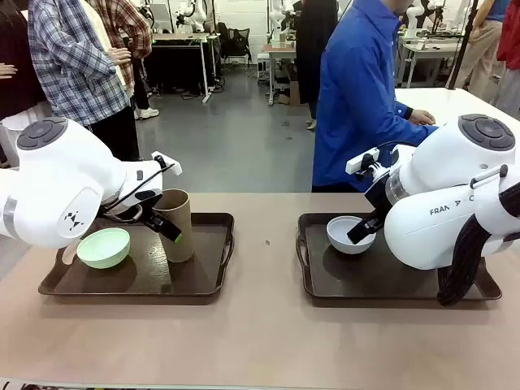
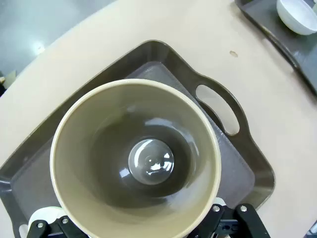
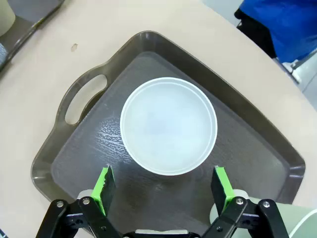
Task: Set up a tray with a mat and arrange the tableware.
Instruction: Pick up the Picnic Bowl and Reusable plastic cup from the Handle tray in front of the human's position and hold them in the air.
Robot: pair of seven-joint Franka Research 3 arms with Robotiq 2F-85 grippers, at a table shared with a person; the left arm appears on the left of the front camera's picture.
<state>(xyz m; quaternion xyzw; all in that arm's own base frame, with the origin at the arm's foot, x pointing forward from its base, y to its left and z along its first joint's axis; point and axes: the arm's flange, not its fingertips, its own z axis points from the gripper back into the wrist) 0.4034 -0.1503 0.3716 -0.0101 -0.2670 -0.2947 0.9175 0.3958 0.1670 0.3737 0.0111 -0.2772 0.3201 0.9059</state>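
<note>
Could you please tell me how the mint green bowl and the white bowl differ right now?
The mint green bowl sits on the left tray beside the brown tumbler that the left gripper grips; the white bowl sits alone on the right tray, below the open right gripper. Both are small, round, upright and empty.

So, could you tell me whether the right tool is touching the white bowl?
Apart. In the right wrist view, the right tool's open green pads flank the white bowl, with bare tray showing between each pad and its rim.
</note>
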